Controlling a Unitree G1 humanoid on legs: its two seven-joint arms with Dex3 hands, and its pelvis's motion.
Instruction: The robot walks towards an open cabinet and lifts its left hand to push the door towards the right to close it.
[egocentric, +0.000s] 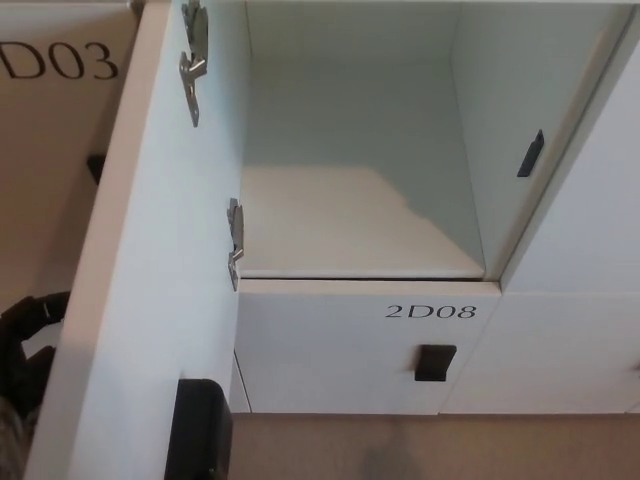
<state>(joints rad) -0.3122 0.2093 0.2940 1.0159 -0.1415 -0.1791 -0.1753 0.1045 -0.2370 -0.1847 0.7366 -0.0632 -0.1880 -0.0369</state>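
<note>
My left hand (28, 345) at the frame's lower left, matte black, thick rounded finger segments, glossy highlights on the curved casing, mostly hidden

Open cabinet (360, 130) with its door (150, 280) swung out toward the camera.

The door stands edge-on at left, two metal hinges (234, 242) along its inner side; the black left hand (25, 345) shows partly behind it, near the lower left edge. Below, a drawer front reads 2D08 (430, 311).
</note>
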